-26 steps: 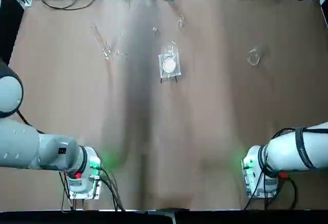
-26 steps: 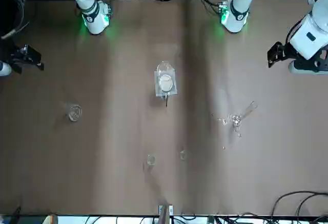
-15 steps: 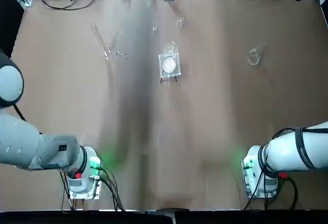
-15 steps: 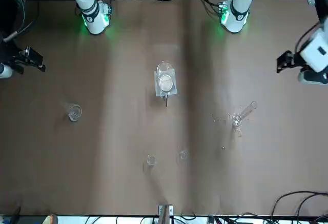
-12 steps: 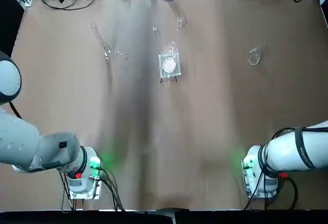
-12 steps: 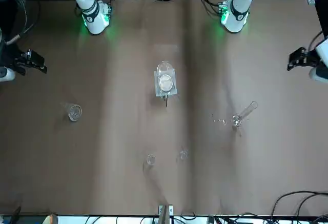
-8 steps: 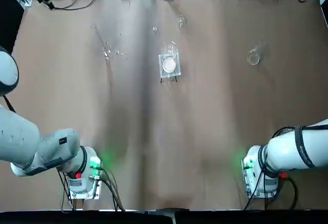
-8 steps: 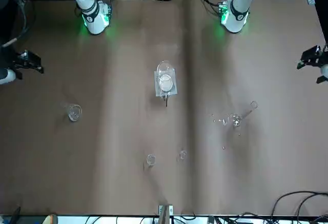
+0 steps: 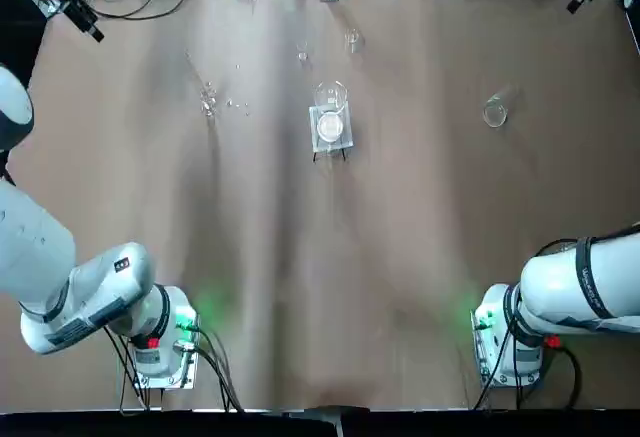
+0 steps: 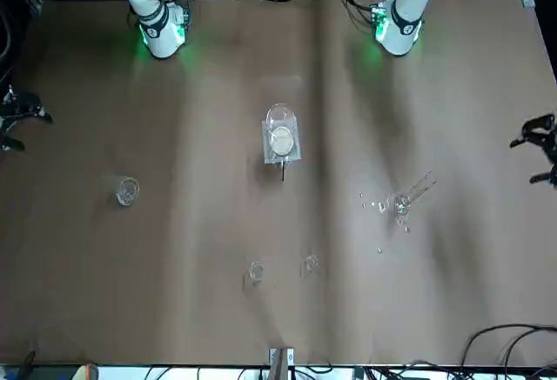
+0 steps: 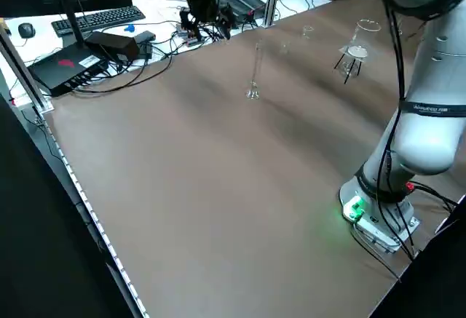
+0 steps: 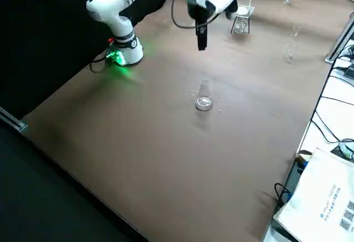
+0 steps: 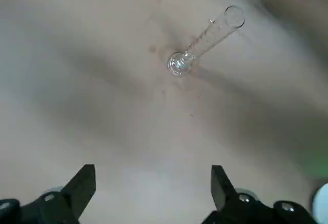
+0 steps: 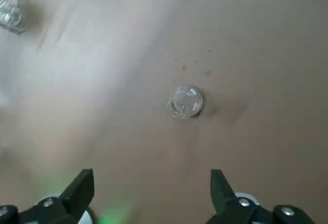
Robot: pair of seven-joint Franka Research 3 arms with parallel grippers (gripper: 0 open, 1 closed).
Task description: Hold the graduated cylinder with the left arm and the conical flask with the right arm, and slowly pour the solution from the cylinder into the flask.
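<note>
Both grippers (image 13: 154,180) (image 14: 152,183) now lower, fingers (image 13: 82,185) wide apart, holding nothing, cylinder (image 13: 207,39) and flask (image 14: 185,101) standing.

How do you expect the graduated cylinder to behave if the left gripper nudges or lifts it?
The graduated cylinder would probably tip easily, being tall and slim on a small foot. Its clear, smooth glass looks likely to slip between the left gripper's fingers, and a fall could well crack it.

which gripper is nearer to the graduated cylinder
Left. The left gripper is open above the table on the cylinder's side; the right gripper is farther off, above the conical flask's side.
</note>
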